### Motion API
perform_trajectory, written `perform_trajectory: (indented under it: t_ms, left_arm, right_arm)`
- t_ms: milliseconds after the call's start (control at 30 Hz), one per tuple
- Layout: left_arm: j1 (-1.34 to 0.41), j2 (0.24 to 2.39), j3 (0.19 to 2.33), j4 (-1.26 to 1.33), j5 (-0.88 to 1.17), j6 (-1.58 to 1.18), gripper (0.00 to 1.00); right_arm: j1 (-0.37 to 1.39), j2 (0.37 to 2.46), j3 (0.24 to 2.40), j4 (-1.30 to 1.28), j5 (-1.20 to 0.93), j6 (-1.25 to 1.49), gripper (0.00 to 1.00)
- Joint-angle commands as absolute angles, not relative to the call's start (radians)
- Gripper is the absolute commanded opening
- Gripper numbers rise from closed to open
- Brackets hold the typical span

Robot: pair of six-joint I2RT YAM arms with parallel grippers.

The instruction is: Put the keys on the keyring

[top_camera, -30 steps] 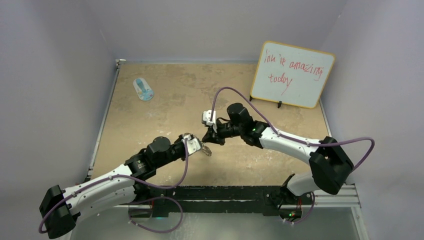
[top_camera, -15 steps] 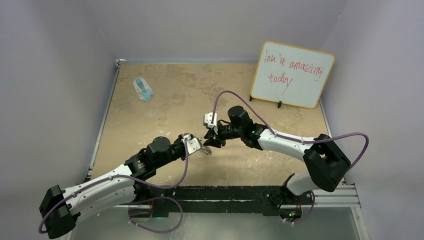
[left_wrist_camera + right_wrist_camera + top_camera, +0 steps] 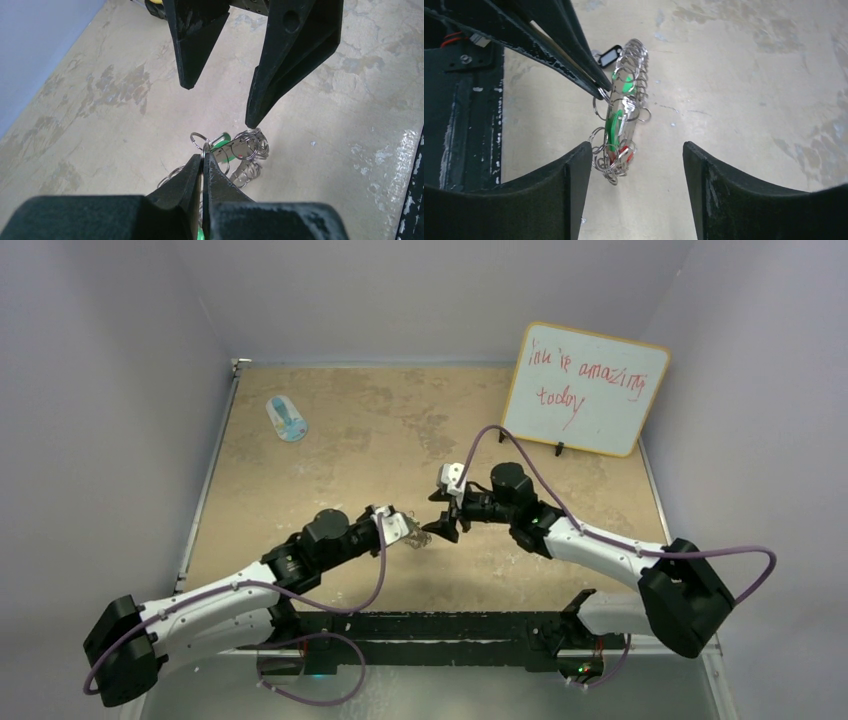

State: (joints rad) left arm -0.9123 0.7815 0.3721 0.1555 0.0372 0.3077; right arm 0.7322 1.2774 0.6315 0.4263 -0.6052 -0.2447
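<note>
Noted the bench (image 3: 330, 440), sandy and mottled, with a whiteboard (image 3: 585, 388) propped at its far right. Saw the left arm (image 3: 230, 590) stretched low from the near left toward the middle. Saw the right arm (image 3: 600, 545) bent in from the near right to face it, tips near each other at mid-bench. Found the left fingers (image 3: 202, 165) pressed together, pinching a small wire loop on the rim of the keyring (image 3: 624, 107). Found the right fingers (image 3: 445, 525) spread wide, just right of the ring and not touching it. Saw the keyring hanging edge-on from that pinch, between the two arms; could not tell whether its lower edge met the bench. Made out keys (image 3: 615, 120) bunched against the ring, with green, black and red tags. Spotted a blue-and-white oval object (image 3: 287, 419) lying far left, well apart.
</note>
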Motion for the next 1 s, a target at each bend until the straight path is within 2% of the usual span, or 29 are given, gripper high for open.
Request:
perform_trajectory:
  t_ms: [0, 167, 267, 367, 400, 467, 600, 767, 900, 967]
  left_arm:
    - [-0.913, 0.896, 0.414, 0.302, 0.073, 0.344, 0.0]
    - [-0.912, 1.108, 0.478, 0.432, 0.118, 0.381, 0.0]
    - [-0.911, 1.22, 0.519, 0.506, 0.144, 0.394, 0.0]
    - [-0.91, 1.303, 0.561, 0.552, 0.163, 0.399, 0.0]
    - [-0.91, 1.324, 0.58, 0.558, 0.164, 0.396, 0.02]
    - [-0.91, 1.352, 0.615, 0.565, 0.161, 0.385, 0.2]
    - [-0.908, 1.365, 0.646, 0.582, 0.087, 0.344, 0.32]
    - [-0.903, 1.315, 0.584, 0.642, -0.169, 0.22, 0.47]
    - [-0.892, 1.246, 0.541, 0.574, -0.367, 0.053, 0.68]
    - [-0.888, 1.213, 0.528, 0.502, -0.431, -0.019, 0.74]
  right_arm:
    - [0.693, 1.211, 0.554, 0.56, -0.506, -0.134, 0.71]
    - [0.682, 1.129, 0.477, 0.625, -0.265, -0.02, 0.84]
    - [0.677, 1.087, 0.453, 0.609, -0.096, 0.05, 0.89]
    - [0.674, 1.05, 0.453, 0.557, -0.006, 0.099, 0.98]
    - [0.673, 1.039, 0.456, 0.538, 0.019, 0.107, 0.99]
    - [0.671, 1.015, 0.464, 0.501, 0.057, 0.128, 0.99]
    - [0.668, 0.939, 0.425, 0.495, 0.165, 0.208, 0.99]
    - [0.663, 0.846, 0.371, 0.512, 0.207, 0.238, 0.99]
    - [0.658, 0.869, 0.375, 0.497, 0.193, 0.264, 0.99]
    - [0.656, 0.905, 0.388, 0.495, 0.165, 0.284, 0.99]
